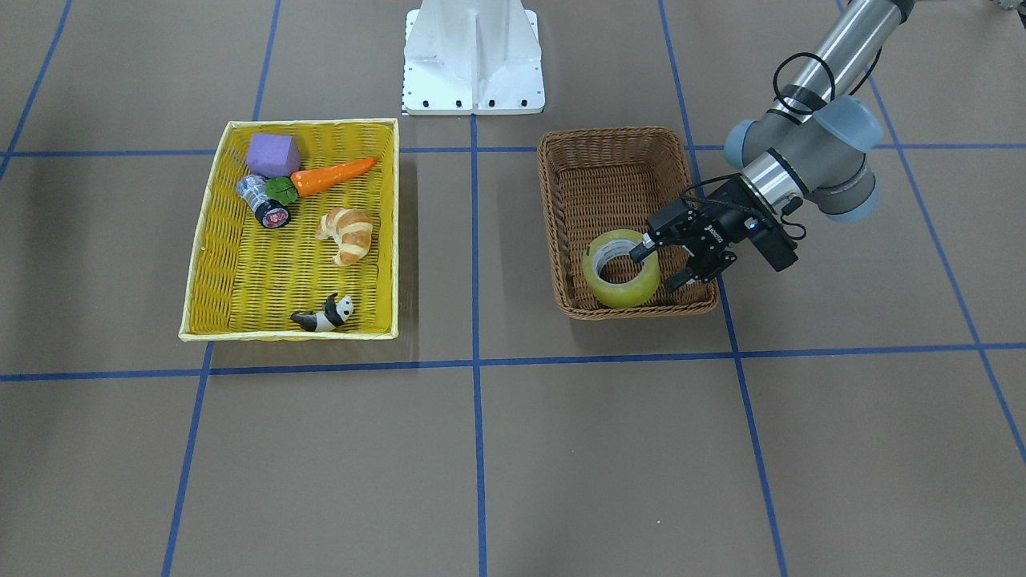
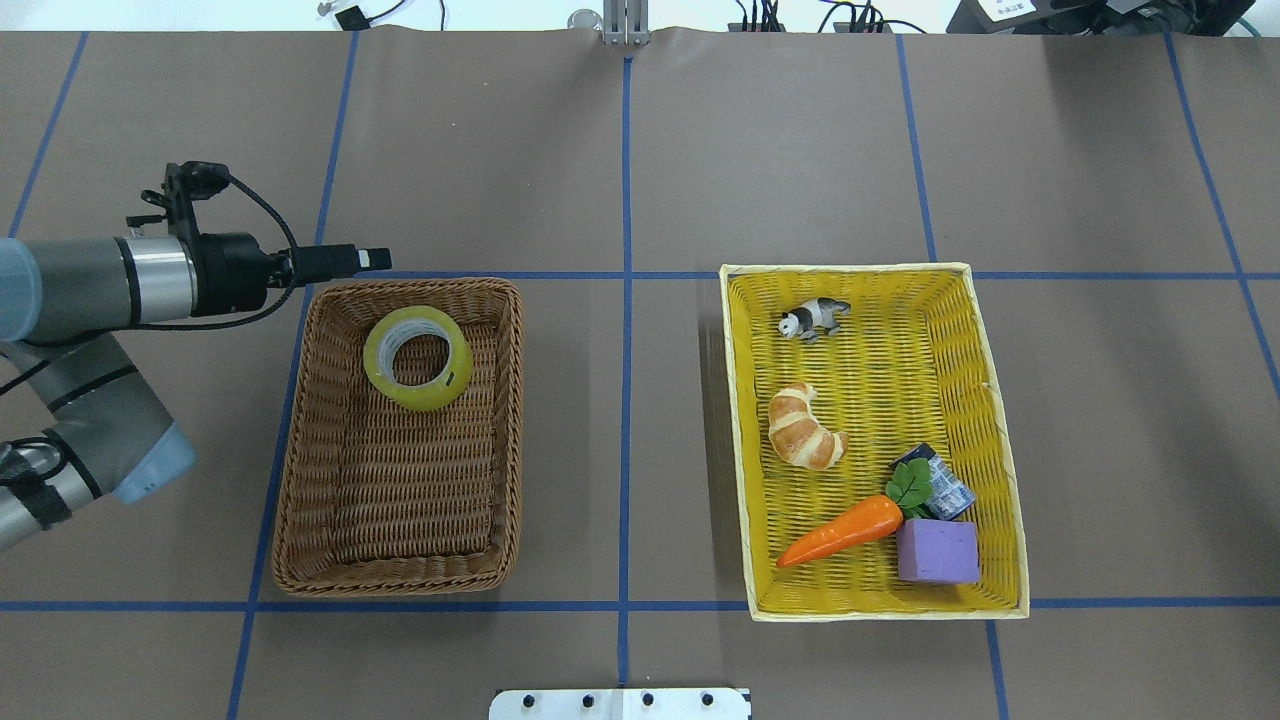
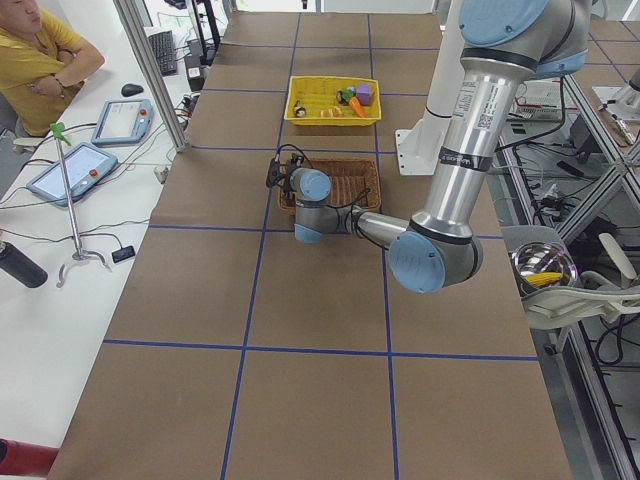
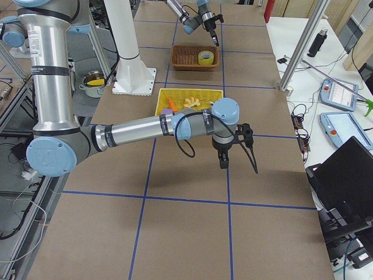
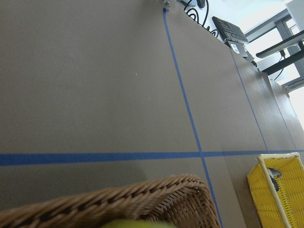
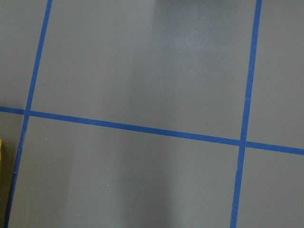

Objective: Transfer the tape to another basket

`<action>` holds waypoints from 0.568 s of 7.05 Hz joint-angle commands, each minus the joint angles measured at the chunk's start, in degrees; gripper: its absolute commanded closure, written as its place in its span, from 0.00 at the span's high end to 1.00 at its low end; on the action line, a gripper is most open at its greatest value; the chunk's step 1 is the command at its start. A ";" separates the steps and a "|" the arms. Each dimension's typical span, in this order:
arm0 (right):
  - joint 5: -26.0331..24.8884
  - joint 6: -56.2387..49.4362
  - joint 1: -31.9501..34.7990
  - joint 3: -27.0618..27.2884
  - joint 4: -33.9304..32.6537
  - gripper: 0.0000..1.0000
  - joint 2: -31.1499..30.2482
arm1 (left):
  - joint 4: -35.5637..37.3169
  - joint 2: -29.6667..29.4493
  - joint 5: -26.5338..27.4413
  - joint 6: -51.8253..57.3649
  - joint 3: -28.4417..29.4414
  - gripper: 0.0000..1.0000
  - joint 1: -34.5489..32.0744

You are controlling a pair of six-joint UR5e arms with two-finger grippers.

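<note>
The tape, a wide yellowish roll with a white core, lies flat in the brown wicker basket, at its end farthest from the robot base; it also shows in the overhead view. My left gripper is open and empty, raised just beside the tape over the basket's outer far corner. The left wrist view shows the basket rim and a sliver of tape. My right gripper shows only in the exterior right view, above bare table; I cannot tell whether it is open or shut.
The yellow basket on the robot's right side holds a toy croissant, carrot, purple block, small silver-and-black cylinder and panda figure. The white robot base stands between the baskets.
</note>
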 commanded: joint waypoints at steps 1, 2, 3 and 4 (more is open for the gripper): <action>-0.55 -0.21 0.00 0.05 0.12 1.00 -0.70 | 1.95 2.96 -2.63 3.58 -2.25 0.99 -6.71; -4.04 -0.56 0.09 0.31 0.12 1.00 -0.97 | 8.40 3.76 -7.36 10.48 -2.52 0.99 -11.79; -9.03 -0.65 0.09 0.23 0.12 1.00 -1.41 | 15.95 4.46 -12.36 21.34 -2.61 0.99 -17.24; -11.86 -2.21 0.09 -0.38 0.03 1.00 -2.19 | 24.46 5.86 -18.42 31.63 -2.61 0.99 -23.47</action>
